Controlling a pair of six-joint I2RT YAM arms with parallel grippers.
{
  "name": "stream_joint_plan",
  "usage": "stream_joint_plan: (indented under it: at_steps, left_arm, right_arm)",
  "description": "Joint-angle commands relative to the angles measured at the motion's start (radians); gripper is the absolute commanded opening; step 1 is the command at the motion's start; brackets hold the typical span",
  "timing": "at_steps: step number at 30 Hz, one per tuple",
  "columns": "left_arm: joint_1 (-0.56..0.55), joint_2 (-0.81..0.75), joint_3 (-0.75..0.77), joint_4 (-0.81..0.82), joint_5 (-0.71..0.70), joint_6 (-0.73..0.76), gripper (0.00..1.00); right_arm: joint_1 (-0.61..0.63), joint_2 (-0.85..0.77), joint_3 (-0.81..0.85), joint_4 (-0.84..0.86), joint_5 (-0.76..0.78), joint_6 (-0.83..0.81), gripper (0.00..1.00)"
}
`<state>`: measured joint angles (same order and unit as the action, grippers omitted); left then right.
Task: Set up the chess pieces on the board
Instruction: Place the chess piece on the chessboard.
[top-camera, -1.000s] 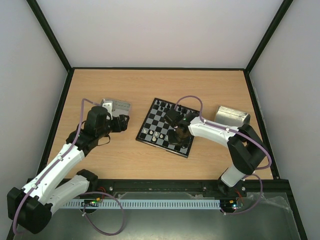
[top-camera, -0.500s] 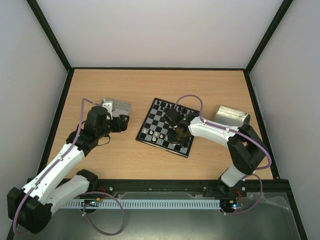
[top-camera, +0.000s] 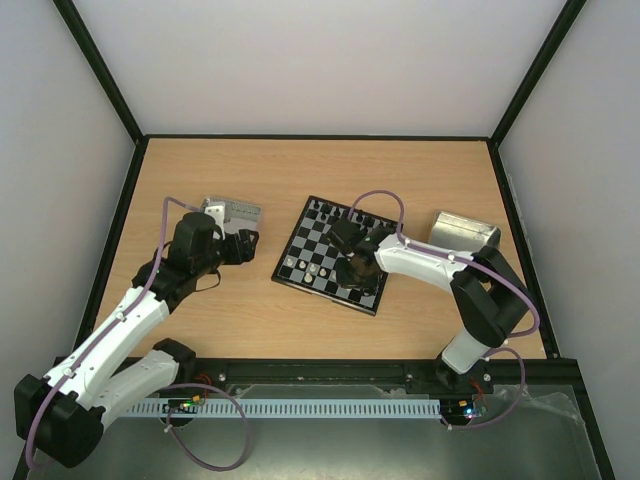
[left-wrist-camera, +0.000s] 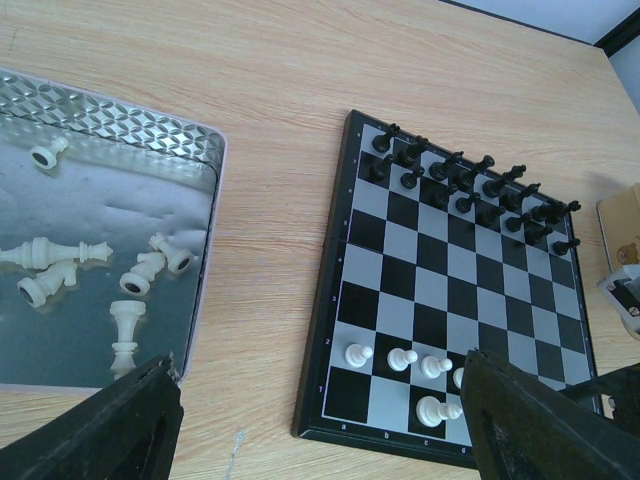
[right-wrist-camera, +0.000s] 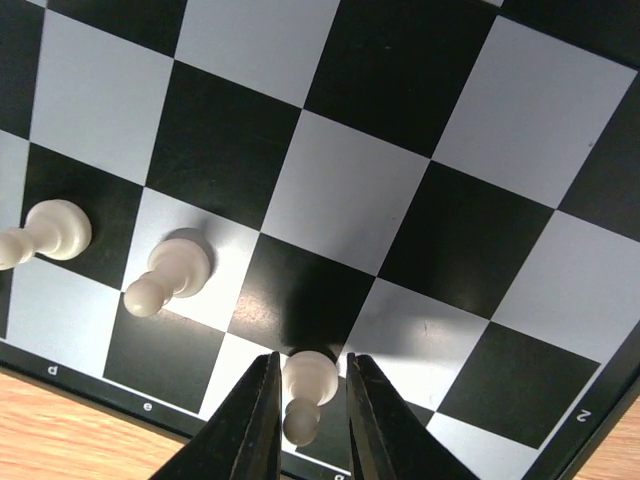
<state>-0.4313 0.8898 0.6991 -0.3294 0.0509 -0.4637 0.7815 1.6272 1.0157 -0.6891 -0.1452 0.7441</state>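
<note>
Checkered board (right-wrist-camera: 330, 190) under my right claw (right-wrist-camera: 311, 358), jaws slightly parted around a standing white pawn (right-wrist-camera: 310, 380); my left claw (left-wrist-camera: 318, 365) gapes wide.

The table (left-wrist-camera: 270, 120) has a pale wood-grain surface, smooth and matt. The board (left-wrist-camera: 440, 290) has black and pale grey squares that look smooth with a faint gloss, while the cream-white chess pieces (left-wrist-camera: 400, 358) and black chess pieces (left-wrist-camera: 470, 185) look like smooth moulded plastic with a soft shine. The tray (left-wrist-camera: 120, 115) is bright metal, with a diamond-embossed wall and a hazy, reflective floor.
</note>
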Motion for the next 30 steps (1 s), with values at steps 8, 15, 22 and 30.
stream_joint_plan:
  at_steps: [8, 15, 22, 30]
  left_arm:
    - [0.005, 0.003, -0.015, -0.015, -0.009, 0.002, 0.78]
    - [0.005, 0.010, -0.015, -0.014, -0.011, 0.002, 0.78]
    - [0.006, 0.016, -0.013, -0.013, -0.013, 0.002, 0.78]
    - [0.005, 0.029, -0.011, -0.017, -0.017, 0.003, 0.78]
  right_arm:
    - [0.016, 0.015, -0.010, 0.001, 0.050, -0.003, 0.04]
    - [0.016, 0.018, -0.001, 0.040, 0.068, 0.005, 0.04]
    - [0.015, 0.041, -0.003, 0.073, 0.079, -0.004, 0.05]
    - [0.015, 0.061, -0.009, 0.083, 0.102, -0.009, 0.08]
